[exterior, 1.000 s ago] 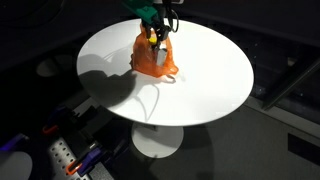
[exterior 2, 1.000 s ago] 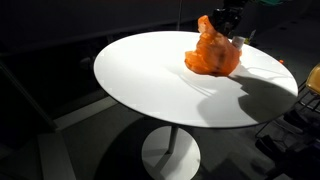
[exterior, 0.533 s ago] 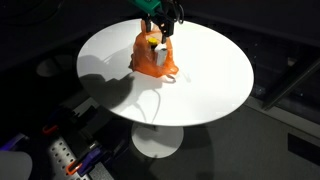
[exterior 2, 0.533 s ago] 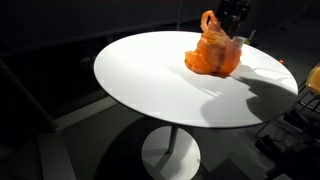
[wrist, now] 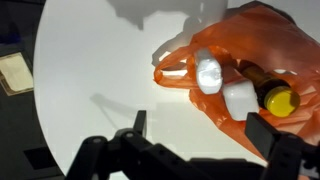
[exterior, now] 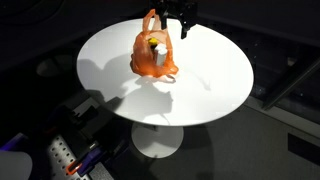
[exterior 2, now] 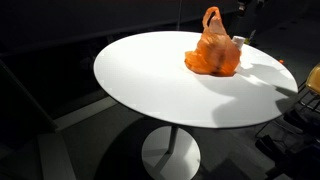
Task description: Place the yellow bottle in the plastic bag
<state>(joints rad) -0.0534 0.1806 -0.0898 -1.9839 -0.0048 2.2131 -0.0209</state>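
inside the crinkled orange plastic bag (wrist: 250, 40), a yellow-capped cylindrical bottle (wrist: 262, 86)

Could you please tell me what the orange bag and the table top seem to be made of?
The orange bag looks like thin glossy plastic film: crinkled, with highlights. The table top seems smooth white laminate or painted board; unclear which.

Round white pedestal table (exterior 2: 160, 95), dark room, floor probably carpeted
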